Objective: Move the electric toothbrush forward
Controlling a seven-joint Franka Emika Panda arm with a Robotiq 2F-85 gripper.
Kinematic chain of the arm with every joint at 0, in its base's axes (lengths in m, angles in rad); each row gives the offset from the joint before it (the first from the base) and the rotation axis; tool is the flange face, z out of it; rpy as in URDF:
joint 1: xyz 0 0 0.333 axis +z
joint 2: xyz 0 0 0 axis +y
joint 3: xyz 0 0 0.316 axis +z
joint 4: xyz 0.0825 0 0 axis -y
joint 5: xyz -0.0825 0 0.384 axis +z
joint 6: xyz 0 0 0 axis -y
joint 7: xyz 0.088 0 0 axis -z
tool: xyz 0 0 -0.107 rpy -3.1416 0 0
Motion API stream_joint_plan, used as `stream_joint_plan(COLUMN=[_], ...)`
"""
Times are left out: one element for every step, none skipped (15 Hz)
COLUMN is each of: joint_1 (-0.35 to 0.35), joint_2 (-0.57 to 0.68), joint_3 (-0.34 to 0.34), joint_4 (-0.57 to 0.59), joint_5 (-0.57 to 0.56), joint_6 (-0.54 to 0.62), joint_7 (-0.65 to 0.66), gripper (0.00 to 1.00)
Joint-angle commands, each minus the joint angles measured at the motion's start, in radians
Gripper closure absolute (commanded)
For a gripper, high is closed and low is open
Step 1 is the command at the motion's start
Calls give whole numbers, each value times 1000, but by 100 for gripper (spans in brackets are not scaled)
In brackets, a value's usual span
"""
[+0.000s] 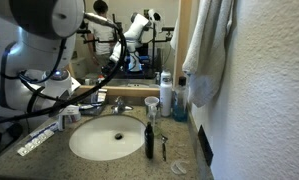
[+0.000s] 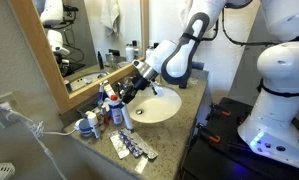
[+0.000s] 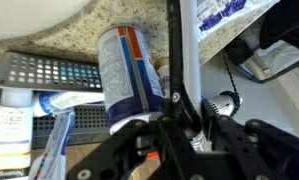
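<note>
Where the gripper (image 3: 179, 118) sits: astride the electric toothbrush (image 3: 179, 50).
Grip: clamped or loose, I cannot tell.
Can (image 3: 127, 80): at the toothbrush's nine o'clock.

We count | sink (image 1: 92, 141) 1, lower centre; electric toothbrush (image 1: 149, 138) 1, lower centre; bottles (image 1: 166, 93) (image 1: 179, 101) 2, right of centre; towel (image 1: 204, 50) 1, upper right; mirror (image 2: 89, 40) 1, upper left
</note>
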Motion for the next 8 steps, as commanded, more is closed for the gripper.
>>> stream_joint_plan(joint_1=[25,33,28,27,24,25,20,20], joint_2=[-121,-139,-156,-168,-180,-189,-195,-202], joint_3=[5,4,6,8,8,8,10,9], joint_4=[85,100,106,112,116,122,123,127], joint_5=[-40,-48,-62,-73,-87,-95,-105,-113], joint_6=[4,4,4,4,4,4,4,4], joint_7=[-69,-78,-89,-94,-103,-106,-107,-111], gripper=[90,90,90,90,90,90,90,90])
